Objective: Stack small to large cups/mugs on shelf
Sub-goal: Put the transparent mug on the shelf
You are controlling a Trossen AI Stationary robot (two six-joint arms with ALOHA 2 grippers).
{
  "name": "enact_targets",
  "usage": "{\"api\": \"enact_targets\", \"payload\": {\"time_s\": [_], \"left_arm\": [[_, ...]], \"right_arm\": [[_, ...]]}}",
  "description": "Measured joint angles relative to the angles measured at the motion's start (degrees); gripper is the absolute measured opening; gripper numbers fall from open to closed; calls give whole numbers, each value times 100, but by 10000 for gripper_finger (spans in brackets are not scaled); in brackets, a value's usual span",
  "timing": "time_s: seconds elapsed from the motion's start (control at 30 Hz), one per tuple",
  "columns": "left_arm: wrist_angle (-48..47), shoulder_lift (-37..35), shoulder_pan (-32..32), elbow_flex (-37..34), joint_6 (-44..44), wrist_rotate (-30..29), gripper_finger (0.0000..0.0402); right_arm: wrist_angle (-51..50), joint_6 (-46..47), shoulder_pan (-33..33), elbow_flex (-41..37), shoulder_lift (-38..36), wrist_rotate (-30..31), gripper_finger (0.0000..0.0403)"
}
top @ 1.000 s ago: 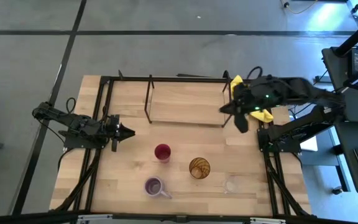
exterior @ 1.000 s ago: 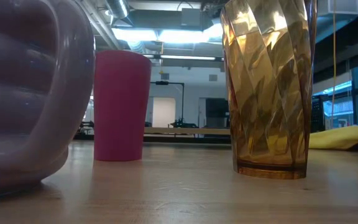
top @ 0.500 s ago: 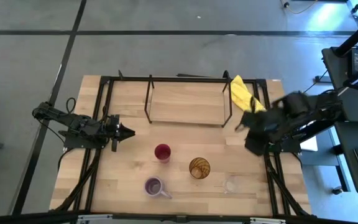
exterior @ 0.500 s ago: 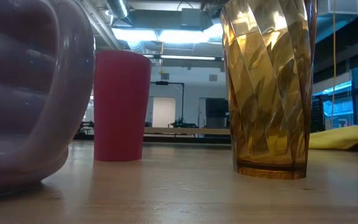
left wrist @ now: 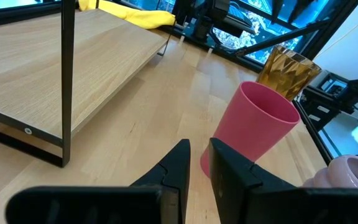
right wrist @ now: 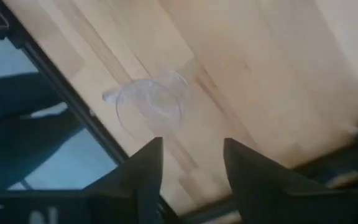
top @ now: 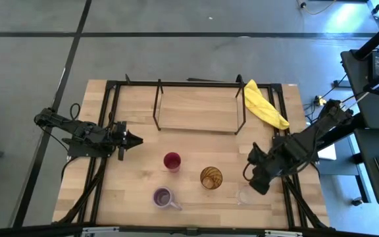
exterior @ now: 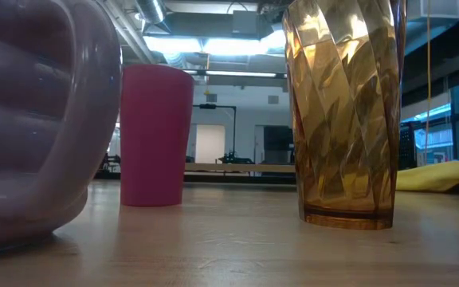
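Observation:
Four cups stand upright on the table's near half: a magenta cup (top: 172, 161), an amber tumbler (top: 210, 178), a lavender mug (top: 164, 197) and a small clear glass (top: 245, 195). The shelf (top: 196, 105), black rods with a light board, stands bare at the far middle. My right gripper (top: 252, 179) hovers open just right of the clear glass (right wrist: 151, 109), touching nothing. My left gripper (top: 137, 139) waits at the table's left, part open and with nothing in it, pointing toward the magenta cup (left wrist: 253, 134).
A yellow cloth (top: 264, 105) lies at the far right beside the shelf. Black frame rails (top: 104, 171) run along the table's left and right sides. The clear glass stands close to the table's near right corner.
My right gripper has swung from the shelf's right end, beside the yellow cloth, toward the table's near edge and now hangs by the clear glass. The cups and the cloth have stayed in place.

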Motion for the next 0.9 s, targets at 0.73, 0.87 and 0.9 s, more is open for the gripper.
{"api": "enact_targets", "payload": {"time_s": [0.73, 0.87, 0.9], "left_arm": [[0, -1, -1, 0, 0, 0, 53], [0, -1, 1, 0, -1, 0, 53], [0, -1, 0, 0, -1, 0, 53]], "right_arm": [[987, 1230, 658, -666, 830, 596, 155], [976, 1518, 707, -664, 887, 598, 155], [961, 1572, 710, -664, 887, 598, 155]]}}
